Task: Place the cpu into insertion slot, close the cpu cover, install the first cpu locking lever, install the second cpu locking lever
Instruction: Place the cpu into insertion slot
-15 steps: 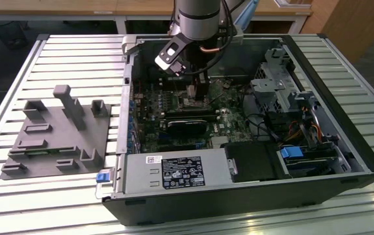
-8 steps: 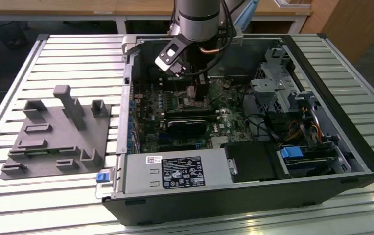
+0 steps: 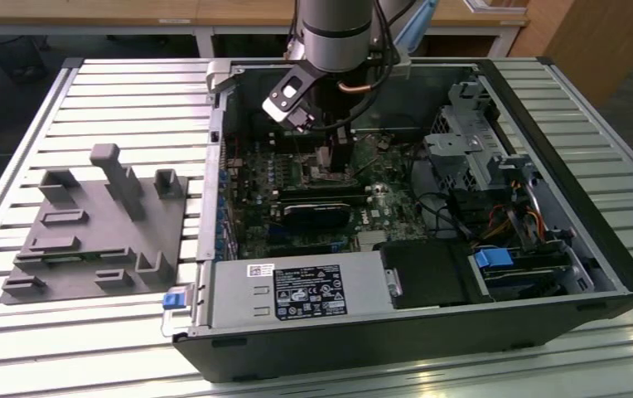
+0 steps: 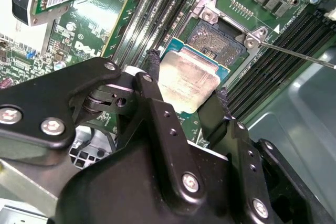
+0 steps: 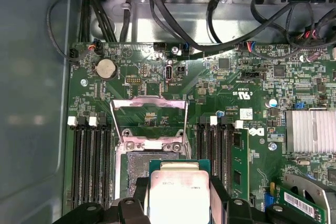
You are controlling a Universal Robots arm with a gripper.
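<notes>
**Q:** What does the hand (image 4: 187,77) carry?

**A:** Its two black fingers (image 4: 160,103) are closed on the cpu (image 4: 191,80), pinching opposite edges. The dull metal top faces the camera in both wrist views.

**Q:** Where is the chip relative to its socket?

**A:** It hangs over the near edge of the insertion slot (image 4: 216,36), not seated. The slot's dark contact field lies bare beyond it.

**Q:** What crowds the approach?

**A:** Long black memory slots (image 5: 89,156) flank the socket on both sides. The cpu cover (image 5: 149,100) stands tilted up at the slot's far edge. A thin locking lever (image 4: 296,54) juts out beside one corner bracket.

**Q:** What does each view add?

**A:** The first wrist view shows the raised cover, a coin cell (image 5: 106,68), black cables (image 5: 155,3) and a finned heatsink (image 5: 310,129). The second wrist view shows the lever and the grip itself. In the exterior view the robot arm (image 3: 333,33) reaches down into the open computer case (image 3: 405,348). The case lies on the slatted desk (image 3: 107,91), with a grey fixture (image 3: 101,224) on the exterior view's left.
</notes>
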